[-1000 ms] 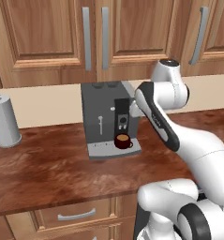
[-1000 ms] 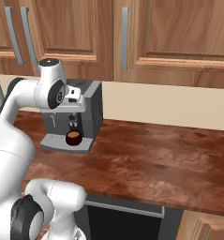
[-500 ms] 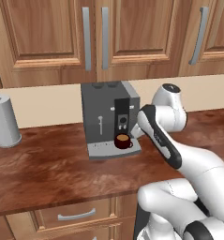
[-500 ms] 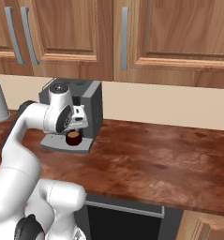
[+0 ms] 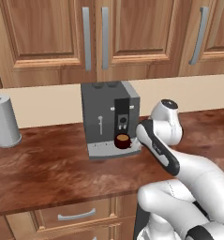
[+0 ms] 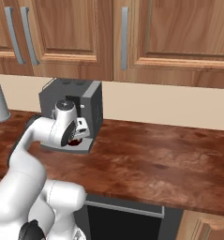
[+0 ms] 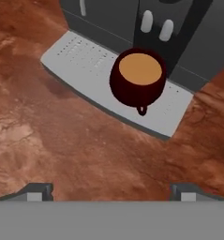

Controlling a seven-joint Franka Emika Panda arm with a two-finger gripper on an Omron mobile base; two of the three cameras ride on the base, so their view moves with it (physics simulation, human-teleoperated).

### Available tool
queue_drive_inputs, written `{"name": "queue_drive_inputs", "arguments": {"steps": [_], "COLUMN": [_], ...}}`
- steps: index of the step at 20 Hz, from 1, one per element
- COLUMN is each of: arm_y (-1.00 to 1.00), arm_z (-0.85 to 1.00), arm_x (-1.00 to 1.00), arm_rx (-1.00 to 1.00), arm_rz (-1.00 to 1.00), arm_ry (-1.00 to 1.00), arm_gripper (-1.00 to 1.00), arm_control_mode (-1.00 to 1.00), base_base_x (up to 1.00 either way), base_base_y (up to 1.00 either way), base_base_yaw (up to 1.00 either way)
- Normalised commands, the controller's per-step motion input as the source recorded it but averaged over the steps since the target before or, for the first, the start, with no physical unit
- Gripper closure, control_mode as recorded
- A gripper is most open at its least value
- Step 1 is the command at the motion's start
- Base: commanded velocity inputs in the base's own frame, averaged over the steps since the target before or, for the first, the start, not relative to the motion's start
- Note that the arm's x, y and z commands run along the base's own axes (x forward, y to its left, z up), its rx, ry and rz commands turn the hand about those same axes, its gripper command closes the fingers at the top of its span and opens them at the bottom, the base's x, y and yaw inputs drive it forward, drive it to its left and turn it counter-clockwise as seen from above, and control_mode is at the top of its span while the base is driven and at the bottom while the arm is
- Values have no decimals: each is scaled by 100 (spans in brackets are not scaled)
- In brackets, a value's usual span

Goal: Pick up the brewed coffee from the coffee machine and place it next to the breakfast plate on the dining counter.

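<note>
Since the earlier frames my arm dropped from the upper front of the coffee machine [image 5: 109, 119] down toward counter level at its front right, and my claw [image 7: 111, 190] spread the last bit wider. Jaws were fully spread, nothing between them; both fingertips [image 7: 38, 191] sat at the bottom of the hand view, over bare counter, short of the drip tray [image 7: 85, 65].

Straight ahead of the claw: mug of brewed coffee [image 7: 138, 79], dark red-brown, light brown liquid at the top, upright on the light grey tray under the black front panel. Its handle pointed back toward my hand. Mug and claw were apart, no contact. In the left base view the mug [image 5: 123, 140] sat just left of my wrist; in the right base view my hand blocked most of it.

Machine stood against the back wall on the reddish-brown mottled countertop [image 6: 155, 154], under wooden cabinets [image 5: 108, 37]. Silver canister [image 5: 4, 119] stood well apart to the machine's left, also on the counter.
</note>
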Motion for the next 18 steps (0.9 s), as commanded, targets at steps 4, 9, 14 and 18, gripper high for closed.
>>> {"name": "queue_drive_inputs", "arguments": {"steps": [4, 9, 14, 18], "arm_y": [0, 0, 0, 1], "arm_z": [-32, -21, -12, -4], "arm_x": [19, 20, 30, 32], "arm_rx": [0, 0, 0, 0], "arm_rz": [10, 7, 1, 0], "arm_ry": [-6, -12, -3, 0], "arm_gripper": [-100, -100, -100, -100], "arm_control_mode": [-100, -100, -100, -100], "base_base_x": [0, 0, 0, 0], "base_base_y": [0, 0, 0, 0], "base_base_yaw": [0, 0, 0, 0]}}
